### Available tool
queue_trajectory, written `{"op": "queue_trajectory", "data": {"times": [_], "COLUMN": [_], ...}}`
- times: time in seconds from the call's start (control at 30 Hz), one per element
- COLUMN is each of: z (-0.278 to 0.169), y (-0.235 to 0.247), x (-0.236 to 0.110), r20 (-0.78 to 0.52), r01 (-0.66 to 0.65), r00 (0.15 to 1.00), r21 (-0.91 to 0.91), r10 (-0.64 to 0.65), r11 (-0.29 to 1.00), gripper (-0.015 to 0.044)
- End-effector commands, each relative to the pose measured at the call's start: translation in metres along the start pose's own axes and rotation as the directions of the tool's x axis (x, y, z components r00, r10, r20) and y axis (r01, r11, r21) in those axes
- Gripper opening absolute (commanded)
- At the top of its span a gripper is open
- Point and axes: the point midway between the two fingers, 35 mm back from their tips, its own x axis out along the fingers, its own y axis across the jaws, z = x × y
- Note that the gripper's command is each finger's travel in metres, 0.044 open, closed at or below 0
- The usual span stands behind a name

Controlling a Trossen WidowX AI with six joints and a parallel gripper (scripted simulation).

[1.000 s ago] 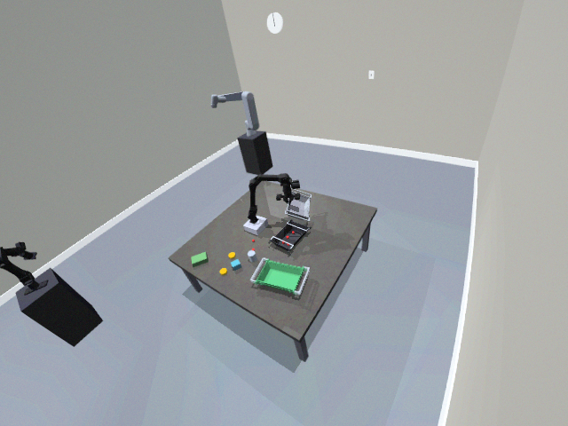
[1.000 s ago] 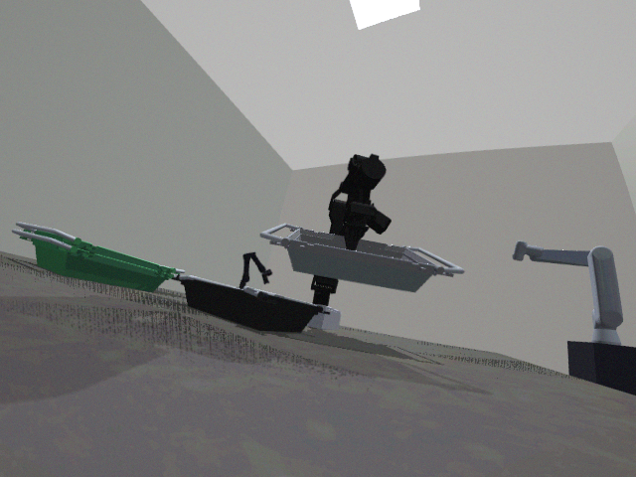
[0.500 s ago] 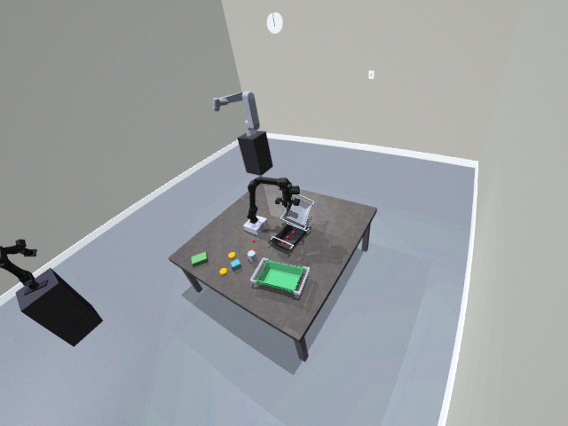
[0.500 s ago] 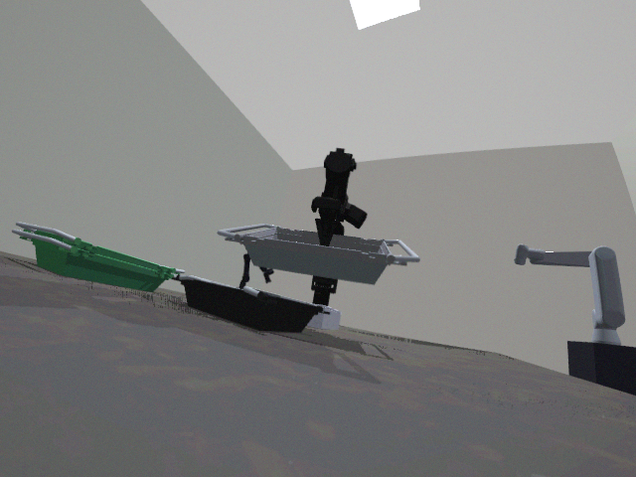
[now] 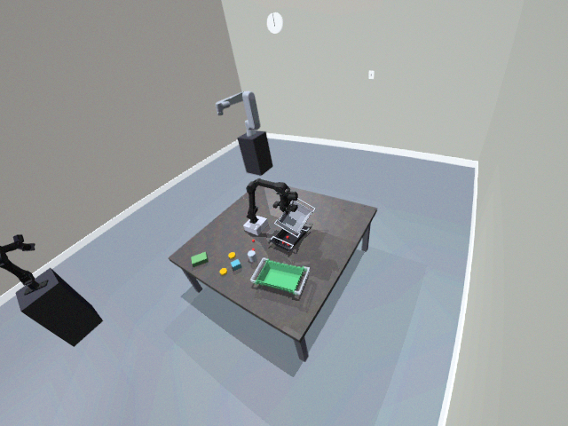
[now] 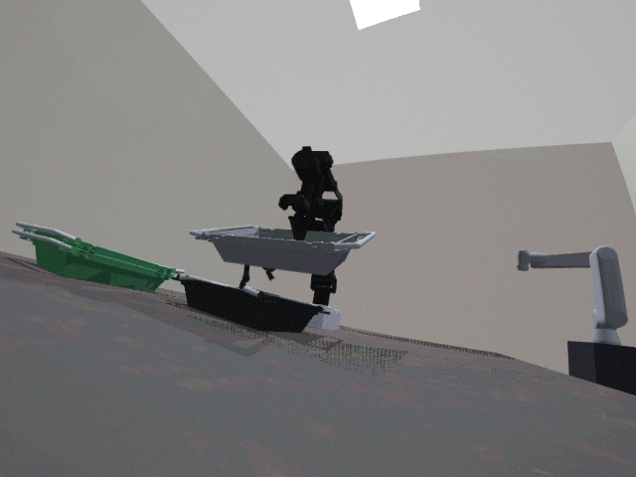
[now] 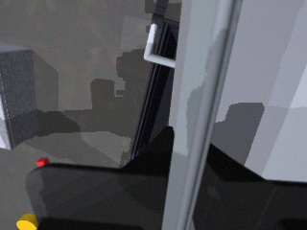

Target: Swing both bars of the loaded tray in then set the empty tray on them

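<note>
Starting nearest the exterior view: a green tray (image 6: 97,261) is resting at the left of the counter (image 6: 308,410), apart from the job. Just behind it the loaded black tray (image 6: 251,308) is sitting on the counter, red blocks (image 5: 285,239) showing inside from above. Its bars cannot be told as fully swung in; one pale bar (image 7: 155,48) is lying at its end in the wrist view. Judging from this, the placing step is under way: the empty grey tray (image 6: 279,251) is hanging roughly level above the black one, not touching it. Lowering and letting go are left. Farther back, the hand (image 6: 308,226) is clenching the grey tray's far rim, the arm reaching down steeply from above.
</note>
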Motion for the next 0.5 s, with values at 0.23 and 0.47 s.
{"op": "queue_trajectory", "data": {"times": [0.23,0.47], "z": [-0.048,-0.067], "y": [-0.002,-0.001], "x": [-0.003,-0.002], "r20": [-0.01,-0.012], "r01": [0.017,0.016], "r00": [1.0,1.0], "r21": [0.132,0.184], "r10": [-0.016,-0.014], "r11": [0.991,0.983], "gripper": [0.0,0.0]}}
